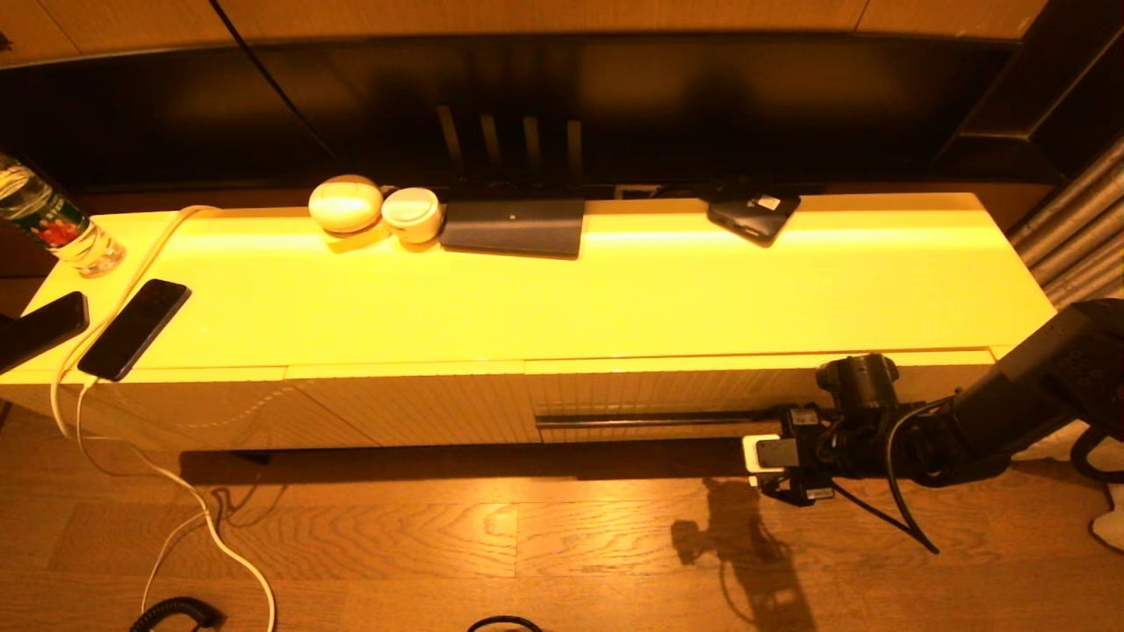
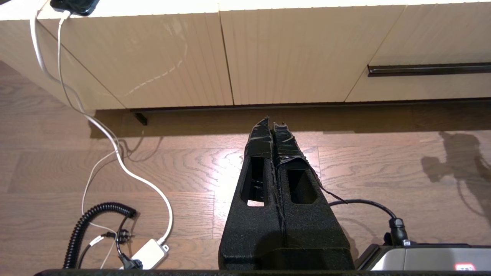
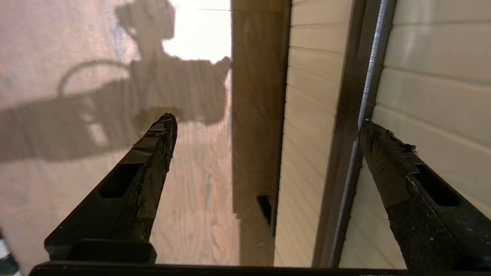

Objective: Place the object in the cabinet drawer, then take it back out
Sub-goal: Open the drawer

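Note:
The cabinet drawer is closed; its ribbed cream front carries a long dark handle strip. My right gripper hovers low at the right end of that strip. In the right wrist view the right gripper is open and empty: one fingertip lies against the handle strip, the other fingertip is out over the floor. My left gripper is shut and empty, parked above the floor before the cabinet's left panels. The left wrist view also shows the drawer.
On the cabinet top lie two phones, a water bottle, two white round cases, a dark flat pad and a black device. White cables trail over the wooden floor.

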{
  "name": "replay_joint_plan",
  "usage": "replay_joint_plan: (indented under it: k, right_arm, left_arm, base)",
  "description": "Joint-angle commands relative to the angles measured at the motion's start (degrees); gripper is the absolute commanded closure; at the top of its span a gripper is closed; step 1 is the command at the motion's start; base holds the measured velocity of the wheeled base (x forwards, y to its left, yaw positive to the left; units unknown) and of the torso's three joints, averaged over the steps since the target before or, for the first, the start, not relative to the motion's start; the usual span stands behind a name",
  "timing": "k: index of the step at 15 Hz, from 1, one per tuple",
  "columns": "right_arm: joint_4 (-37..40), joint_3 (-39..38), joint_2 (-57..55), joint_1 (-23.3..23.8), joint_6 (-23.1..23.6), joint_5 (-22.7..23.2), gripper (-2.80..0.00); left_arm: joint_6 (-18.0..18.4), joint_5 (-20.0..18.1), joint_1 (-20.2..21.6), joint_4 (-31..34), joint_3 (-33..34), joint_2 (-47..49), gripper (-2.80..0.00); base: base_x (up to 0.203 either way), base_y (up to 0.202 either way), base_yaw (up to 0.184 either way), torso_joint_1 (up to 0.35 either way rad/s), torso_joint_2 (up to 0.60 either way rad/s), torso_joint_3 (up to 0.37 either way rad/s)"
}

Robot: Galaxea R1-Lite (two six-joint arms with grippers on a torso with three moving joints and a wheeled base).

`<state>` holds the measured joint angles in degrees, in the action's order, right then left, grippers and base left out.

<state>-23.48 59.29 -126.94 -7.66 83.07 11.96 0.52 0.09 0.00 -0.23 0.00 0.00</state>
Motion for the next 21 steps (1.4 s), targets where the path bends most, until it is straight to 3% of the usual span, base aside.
replay_joint_plan:
  k: [1, 11, 21]
  right_arm:
    - [-0.3, 1.3, -0.8, 0.1, 0.5, 0.1, -2.8]
    - [-0.3, 2.6, -2.7, 0.2, 0.5, 0.0, -2.8]
    - [-0.3, -1.4, -1.8, -0.2, 0.6, 0.5, -2.8]
  left_arm:
    - [0.0, 0.0, 0.0, 0.0, 0.1, 0.0, 0.0]
    - [0.0, 0.0, 0.0, 0.0, 0.1, 0.0, 0.0]
    - [0.0, 0.0, 0.0, 0.0, 0.1, 0.0, 0.0]
  base:
    - [0.0, 0.0, 0.0, 0.0, 0.0, 0.0]
    - [0.0, 0.0, 0.0, 0.0, 0.0, 0.0]
    - [0.0, 0.0, 0.0, 0.0, 0.0, 0.0]
